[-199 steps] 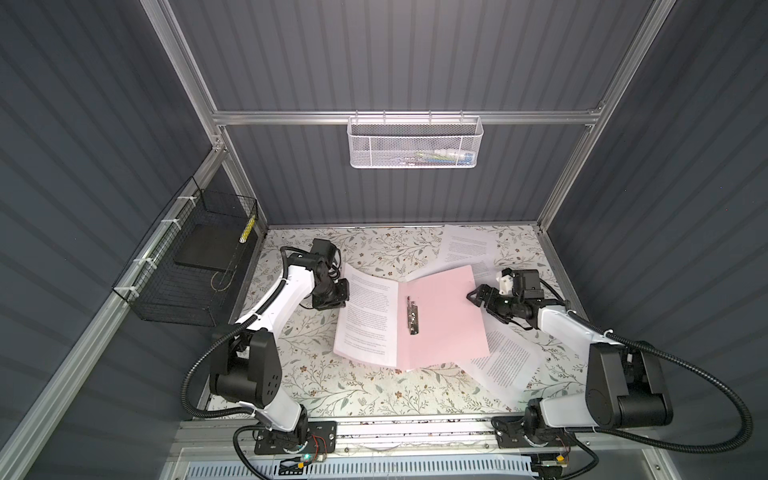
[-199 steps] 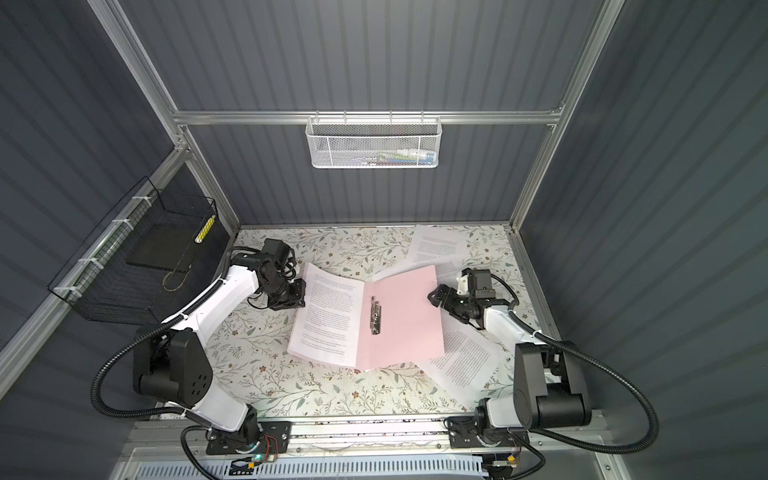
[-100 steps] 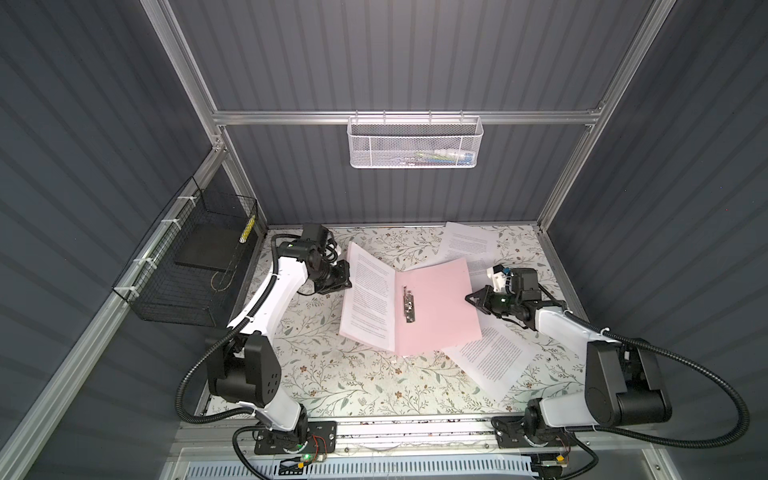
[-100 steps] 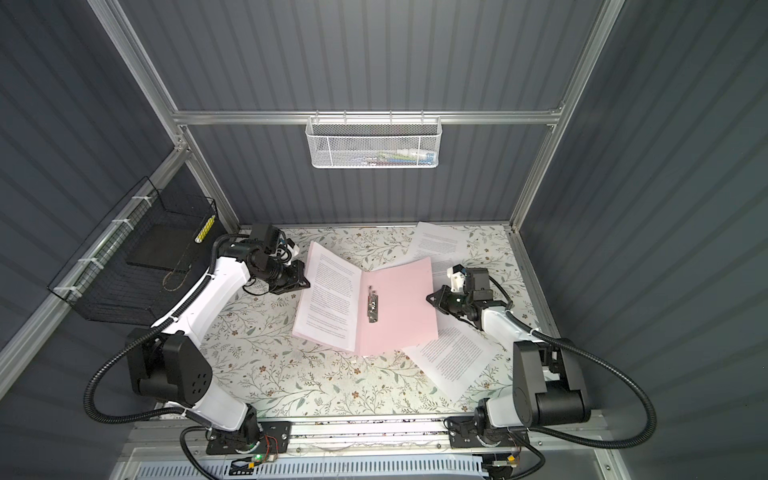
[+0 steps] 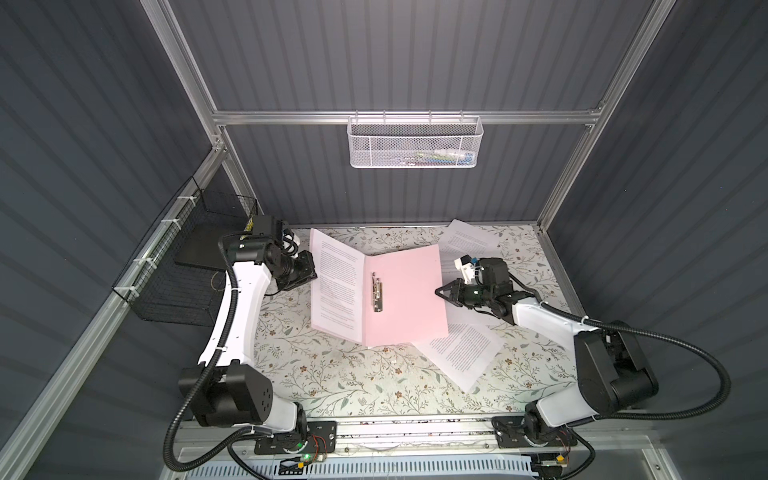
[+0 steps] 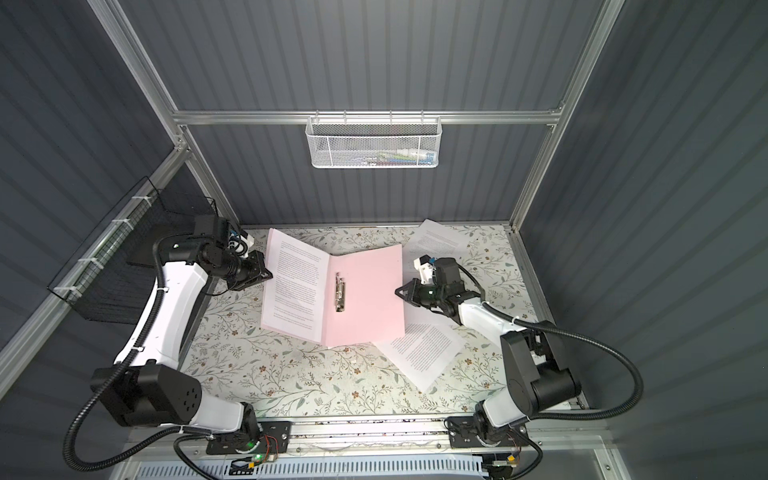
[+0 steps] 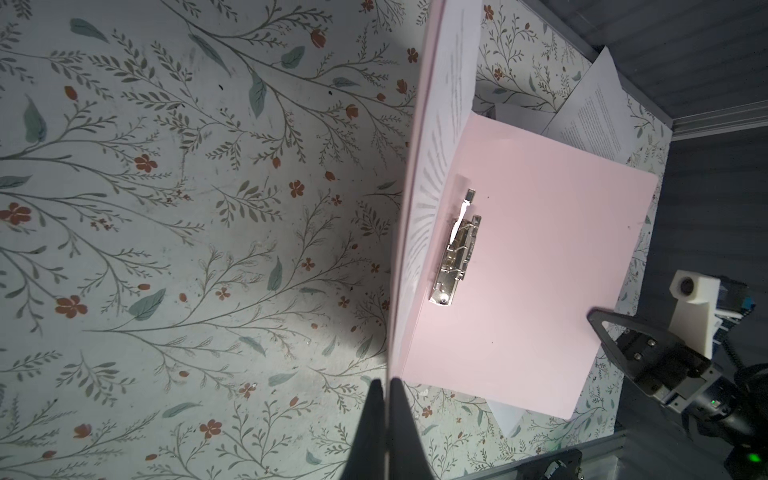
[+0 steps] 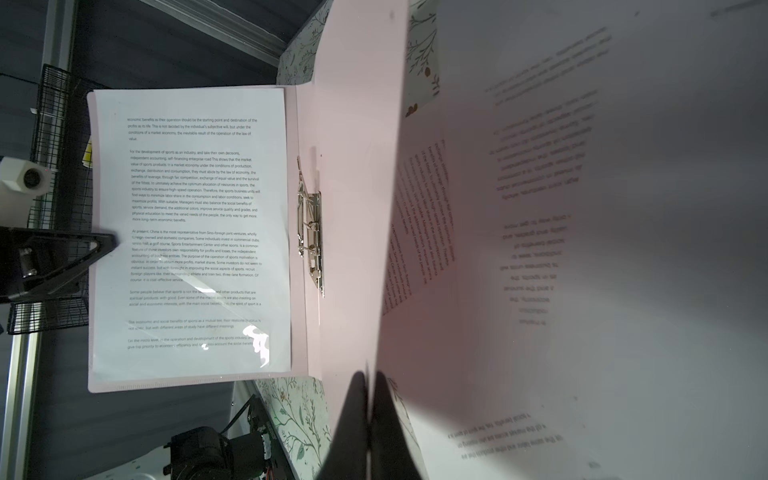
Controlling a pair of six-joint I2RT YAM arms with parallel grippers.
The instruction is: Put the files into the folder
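Pink folder spreads open between the left pincer and right pincer, each pinching one outer edge.

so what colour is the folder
The folder is pale pink, clearest in a top view.

The folder is pale pink, its clip silver, the sheets white with black print, the tabletop pale with green sprigs and rust flowers.

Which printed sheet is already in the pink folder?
The sheet on the folder's raised left flap. The others lie loose on the table: the far sheet behind the folder, the near sheet partly under it.
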